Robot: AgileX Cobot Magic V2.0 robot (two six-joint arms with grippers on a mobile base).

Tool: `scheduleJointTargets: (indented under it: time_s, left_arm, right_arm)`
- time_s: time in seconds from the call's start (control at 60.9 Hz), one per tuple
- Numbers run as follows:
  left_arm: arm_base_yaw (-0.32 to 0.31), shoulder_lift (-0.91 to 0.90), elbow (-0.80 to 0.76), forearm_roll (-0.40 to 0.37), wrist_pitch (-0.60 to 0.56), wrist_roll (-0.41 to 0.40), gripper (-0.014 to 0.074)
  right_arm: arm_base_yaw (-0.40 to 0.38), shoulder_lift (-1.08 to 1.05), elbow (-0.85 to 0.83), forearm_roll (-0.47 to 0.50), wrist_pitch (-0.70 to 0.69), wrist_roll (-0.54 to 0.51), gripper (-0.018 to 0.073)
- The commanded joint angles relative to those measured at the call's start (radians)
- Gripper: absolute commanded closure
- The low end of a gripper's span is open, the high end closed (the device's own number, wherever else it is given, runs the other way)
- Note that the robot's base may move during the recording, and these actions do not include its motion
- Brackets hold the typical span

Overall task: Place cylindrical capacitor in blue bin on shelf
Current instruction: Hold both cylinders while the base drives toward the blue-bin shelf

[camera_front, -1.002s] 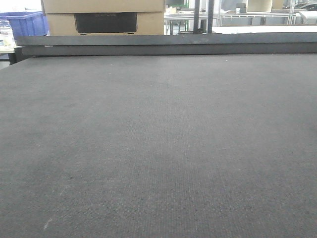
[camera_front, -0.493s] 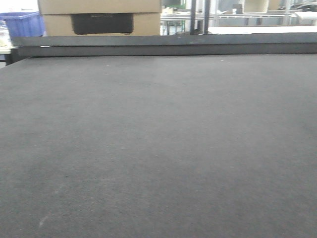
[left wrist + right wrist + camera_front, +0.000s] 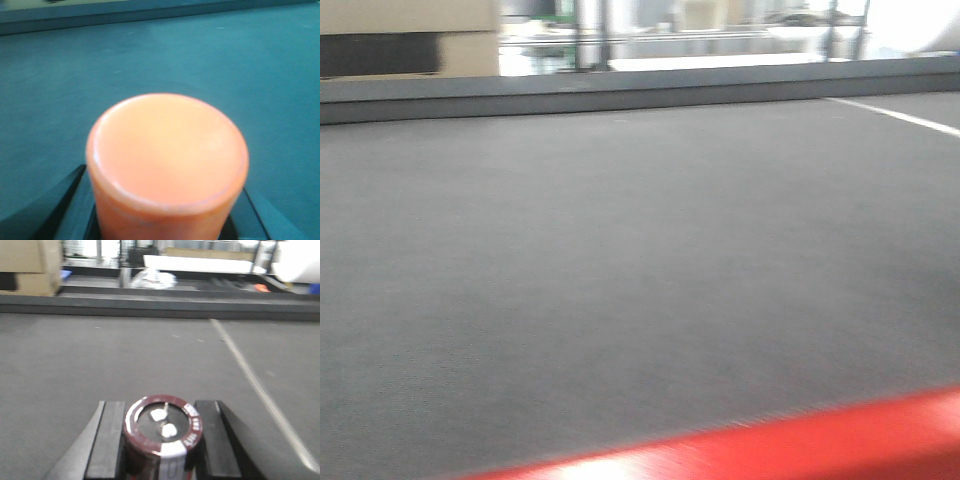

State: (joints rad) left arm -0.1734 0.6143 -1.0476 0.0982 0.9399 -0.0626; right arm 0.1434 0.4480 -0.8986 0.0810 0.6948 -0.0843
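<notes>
The front view is sliding sideways and smearing. The tan cardboard box (image 3: 405,40) that sat near the top centre a second ago is now pushed to the left edge, and the blue bin beside it has dropped out of frame. A white line (image 3: 900,117) now cuts across the dark grey felt-like table top (image 3: 620,250) at the right, and a blurred red strip (image 3: 800,445) fills the bottom edge. I read that as the base swinging right, still travelling rather than placing.

The dark-red cylindrical capacitor (image 3: 162,425) stands upright in the right gripper (image 3: 160,440), its two terminals facing the wrist camera and a black pad pinching it on each side. The left gripper (image 3: 165,225) carries an orange smooth-topped cylinder (image 3: 167,155). Its dark jaws sit against the base on both sides and look clamped on it, though only their tips show.

I can't pick out the steel shelf or any blue bin in the blur, so the drop-off is still ahead. I want the view steady before I reach
</notes>
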Motion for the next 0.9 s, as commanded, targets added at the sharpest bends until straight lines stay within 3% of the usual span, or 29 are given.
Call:
scheduleJointTargets:
  time_s: [0.0,0.887]
  left_arm:
    - [-0.008,-0.005,-0.004,0.000,-0.015,0.004,0.0708]
    - [-0.008,-0.005,-0.004,0.002,-0.015,0.004,0.0708]
  right_arm:
    - [0.002,-0.004,-0.006,-0.008,-0.022,-0.004,0.0721]
    - [0.002,-0.004,-0.006,-0.008,-0.022,-0.004,0.0721]
